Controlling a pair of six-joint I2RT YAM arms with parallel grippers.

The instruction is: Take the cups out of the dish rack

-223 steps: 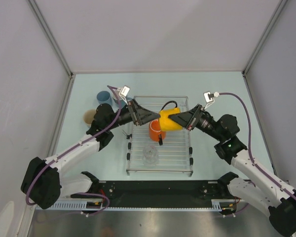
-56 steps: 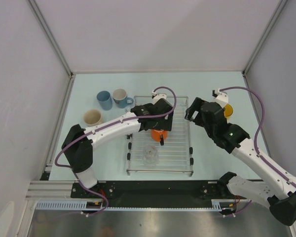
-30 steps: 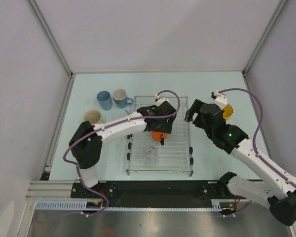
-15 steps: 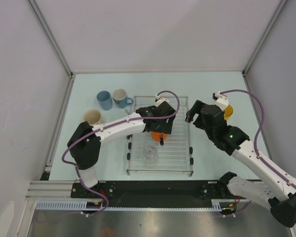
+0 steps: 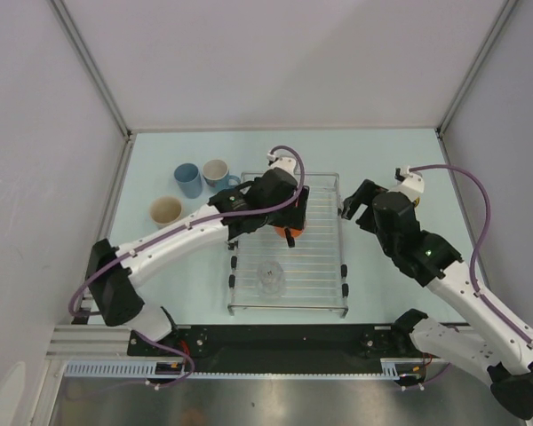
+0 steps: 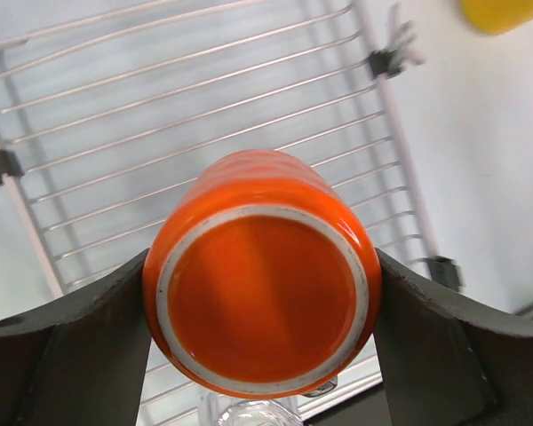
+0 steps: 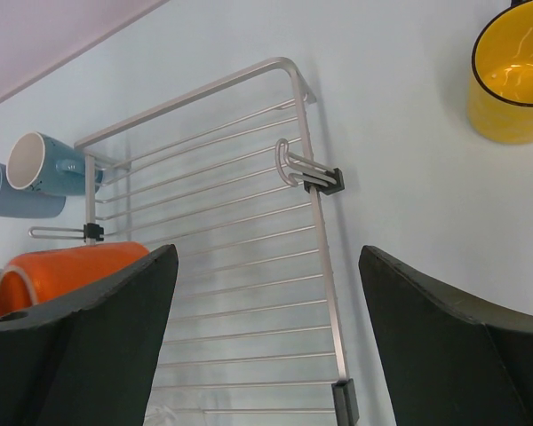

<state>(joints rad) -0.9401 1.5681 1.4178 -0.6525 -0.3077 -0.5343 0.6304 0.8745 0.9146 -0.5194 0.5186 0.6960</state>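
The orange mug lies on its side with its base toward the left wrist camera. My left gripper is shut on it, one finger pressed on each side, over the dish rack. From above, that gripper hides most of the mug. A small clear glass stands on the rack nearer the front. My right gripper is open and holds nothing, over the rack's right edge. The yellow cup stands on the table right of the rack.
Two light blue cups and a beige cup stand on the table left of the rack. Grey walls enclose the table on three sides. The right arm reaches in from the near right.
My left arm has swung its wrist around and taken hold of the orange mug. The right gripper has shifted slightly to the right and has opened.
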